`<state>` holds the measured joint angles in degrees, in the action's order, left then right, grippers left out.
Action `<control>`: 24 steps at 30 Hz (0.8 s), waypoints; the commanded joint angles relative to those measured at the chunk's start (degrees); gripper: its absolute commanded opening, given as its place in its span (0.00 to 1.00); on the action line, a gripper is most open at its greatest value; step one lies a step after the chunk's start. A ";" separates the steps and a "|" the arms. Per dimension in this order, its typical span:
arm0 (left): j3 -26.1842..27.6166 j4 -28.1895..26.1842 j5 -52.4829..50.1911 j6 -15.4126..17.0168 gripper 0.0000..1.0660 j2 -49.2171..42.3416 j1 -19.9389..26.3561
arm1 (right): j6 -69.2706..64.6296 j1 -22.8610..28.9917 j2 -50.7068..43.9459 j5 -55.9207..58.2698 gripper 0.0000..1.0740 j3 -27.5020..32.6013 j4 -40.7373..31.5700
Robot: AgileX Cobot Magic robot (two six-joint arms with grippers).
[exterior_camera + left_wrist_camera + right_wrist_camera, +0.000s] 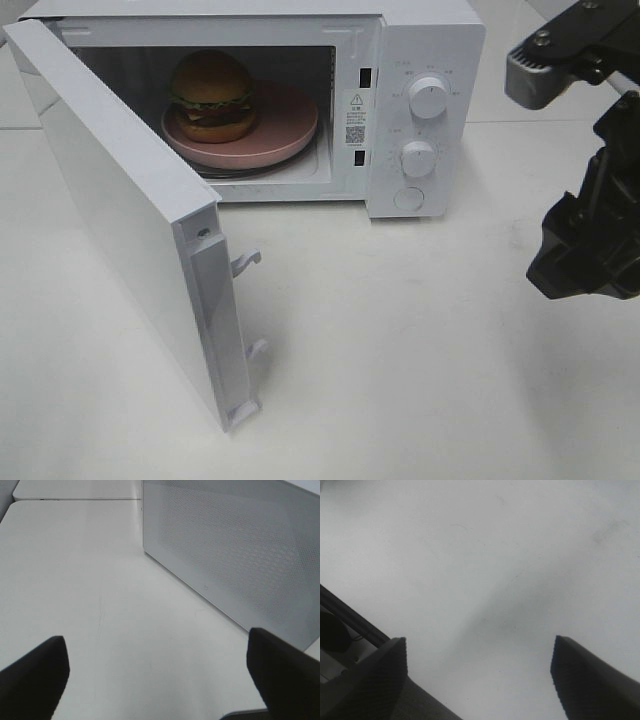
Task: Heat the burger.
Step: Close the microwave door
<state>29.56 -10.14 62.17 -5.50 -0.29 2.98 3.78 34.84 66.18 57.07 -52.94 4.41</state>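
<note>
The burger [212,95], with a golden-brown bun, green lettuce and a dark patty, sits on a round pink plate [285,125] inside the white microwave [425,40]. The microwave door [110,200] stands swung wide open towards the front left. My left gripper [156,637] is open over bare table, with nothing between its fingers, facing the door's perforated outer face [240,555]. My right gripper [477,645] is also open and empty above the tabletop. Its black arm [590,235] hangs to the right of the microwave, apart from it.
Two white knobs [428,97] [418,158] and a round button [409,198] are on the microwave's right panel. Two latch hooks [247,262] stick out of the door's free edge. White tabletop [420,350] stretches in front of the microwave.
</note>
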 commanded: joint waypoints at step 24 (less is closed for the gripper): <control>0.00 0.06 -0.63 0.40 0.83 -0.92 -0.06 | -4.18 -16.10 -26.87 2.23 0.71 14.09 -0.57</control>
<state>29.56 -10.14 62.17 -5.50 -0.29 2.98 0.34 20.23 41.14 59.24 -39.71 4.18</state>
